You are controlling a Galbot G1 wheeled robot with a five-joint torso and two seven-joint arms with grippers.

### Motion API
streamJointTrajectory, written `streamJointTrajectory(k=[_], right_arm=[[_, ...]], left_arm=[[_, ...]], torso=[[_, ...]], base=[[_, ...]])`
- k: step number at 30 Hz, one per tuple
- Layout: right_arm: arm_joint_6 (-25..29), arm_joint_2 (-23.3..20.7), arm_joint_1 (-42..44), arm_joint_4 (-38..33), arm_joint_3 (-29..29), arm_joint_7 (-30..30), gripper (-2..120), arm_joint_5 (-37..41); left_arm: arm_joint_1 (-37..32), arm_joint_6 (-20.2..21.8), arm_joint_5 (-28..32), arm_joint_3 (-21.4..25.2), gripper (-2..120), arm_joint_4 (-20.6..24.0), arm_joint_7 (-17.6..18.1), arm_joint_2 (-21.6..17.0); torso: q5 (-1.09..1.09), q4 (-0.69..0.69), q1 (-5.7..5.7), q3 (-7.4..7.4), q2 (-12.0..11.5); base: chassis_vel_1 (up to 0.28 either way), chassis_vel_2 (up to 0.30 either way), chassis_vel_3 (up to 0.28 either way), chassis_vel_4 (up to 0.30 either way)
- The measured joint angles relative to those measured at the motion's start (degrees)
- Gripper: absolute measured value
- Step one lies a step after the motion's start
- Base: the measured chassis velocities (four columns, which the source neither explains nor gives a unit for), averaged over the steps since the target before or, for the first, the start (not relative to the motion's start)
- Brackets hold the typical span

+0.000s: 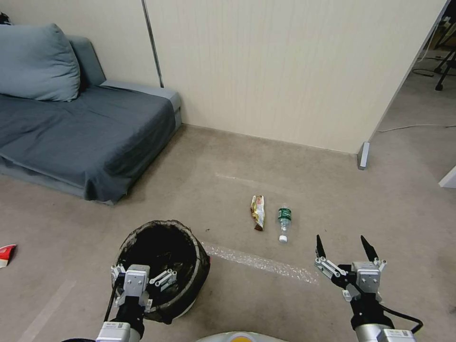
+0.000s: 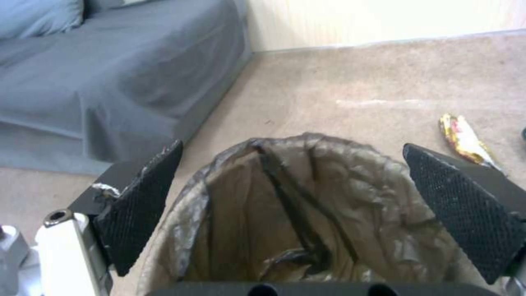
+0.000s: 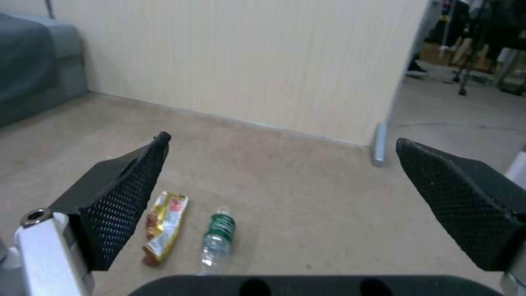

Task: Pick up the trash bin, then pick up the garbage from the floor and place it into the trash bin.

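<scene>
The trash bin [image 1: 199, 268], round with a dark bag liner over its rim, stands on the carpet at the lower left. My left gripper [image 1: 142, 274] hovers at its near rim, open, and in the left wrist view the fingers [image 2: 142, 197] stand wide on either side of the bin's mouth [image 2: 340, 185]. Garbage lies ahead on the floor: a yellow snack wrapper [image 1: 258, 213] and beside it a clear bottle [image 1: 284, 222] with a green label. My right gripper [image 1: 342, 240] is open, to the right of the bottle, holding nothing. The right wrist view shows the wrapper [image 3: 164, 226] and the bottle [image 3: 218, 236].
A grey sofa [image 1: 85, 128] stands at the left against a cream wall panel [image 1: 285, 71]. A red-and-white packet [image 1: 5, 254] lies at the far left edge. A strip of bubble wrap [image 1: 261, 261] crosses the carpet between the bin and the right gripper.
</scene>
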State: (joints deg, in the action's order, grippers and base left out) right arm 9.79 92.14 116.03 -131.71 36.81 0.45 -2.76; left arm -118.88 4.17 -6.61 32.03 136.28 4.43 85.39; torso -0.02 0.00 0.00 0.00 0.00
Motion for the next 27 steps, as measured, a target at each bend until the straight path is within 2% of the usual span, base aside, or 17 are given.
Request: streamJointTrajectory(k=[2, 3, 4, 5, 8, 10, 18, 21, 25, 27], right_arm=[[-0.2, 0.0, 0.0, -0.1, 0.1, 0.3, 100, 0.5], [-0.2, -0.1, 0.0, -0.3, 0.2, 0.3, 100, 1.2], [-0.2, -0.1, -0.2, -0.3, 0.2, 0.3, 100, 2.2], [-0.3, -0.1, -0.3, -0.3, 0.4, 0.2, 100, 2.5], [-0.3, -0.1, -0.3, -0.2, 0.4, 0.1, 100, 2.7], [-0.2, 0.0, -0.4, -0.1, 0.4, 0.0, 100, 2.7], [-0.2, 0.0, -0.4, 0.0, 0.4, -0.1, 100, 2.7], [-0.2, 0.0, -0.3, 0.3, 0.3, -0.1, 100, 2.7], [-0.2, 0.0, -0.3, 0.4, 0.2, -0.1, 100, 2.7], [0.0, 0.0, -0.2, 0.4, 0.1, -0.1, 100, 2.6]], left_arm=[[0.5, 1.1, 1.4, 1.7, 100, 0.0, -0.2, -0.1], [1.2, 2.4, 3.1, 3.8, 100, 0.1, -0.5, -0.3], [2.5, 4.9, 6.5, 7.9, 100, 0.4, -1.1, -0.5], [3.0, 5.9, 7.7, 9.3, 100, 0.5, -1.3, -0.6], [3.2, 7.0, 8.7, 10.0, 100, 0.8, -1.5, -0.8], [3.1, 10.4, 10.4, 10.4, 100, 2.7, -1.6, -1.4], [3.1, 13.2, 10.5, 10.4, 100, 3.4, -1.6, -1.7], [3.3, 19.3, 10.4, 11.5, 100, 4.2, -2.1, -2.3], [3.5, 22.4, 10.3, 11.9, 100, 4.4, -2.6, -2.4], [3.8, 26.5, 10.3, 12.4, 100, 4.5, -3.4, -2.4]], torso=[[0.02, 0.0, 0.0, 0.0, 0.0], [0.02, 0.0, 0.0, 0.0, 0.0], [0.01, 0.0, 0.0, 0.0, 0.0], [0.03, 0.01, 0.0, 0.0, 0.0], [-0.01, 0.0, 0.0, 0.0, 0.0], [0.05, 0.0, 0.0, 0.0, 0.0], [0.01, 0.0, 0.0, 0.0, 0.0], [0.02, 0.01, 0.0, 0.0, 0.0], [0.01, 0.0, 0.0, 0.0, 0.0], [0.02, 0.01, 0.0, 0.0, 0.0]], base=[[0.0, 0.0, 0.0, 0.0], [0.0, 0.0, 0.0, 0.0], [0.0, 0.0, 0.0, 0.0], [0.0, 0.0, 0.0, 0.0], [0.0, 0.0, 0.0, 0.0], [0.0, 0.0, 0.0, 0.0], [0.0, 0.0, 0.0, 0.0], [0.0, 0.0, 0.0, 0.0], [0.0, 0.0, 0.0, 0.0], [0.0, 0.0, 0.0, 0.0]])
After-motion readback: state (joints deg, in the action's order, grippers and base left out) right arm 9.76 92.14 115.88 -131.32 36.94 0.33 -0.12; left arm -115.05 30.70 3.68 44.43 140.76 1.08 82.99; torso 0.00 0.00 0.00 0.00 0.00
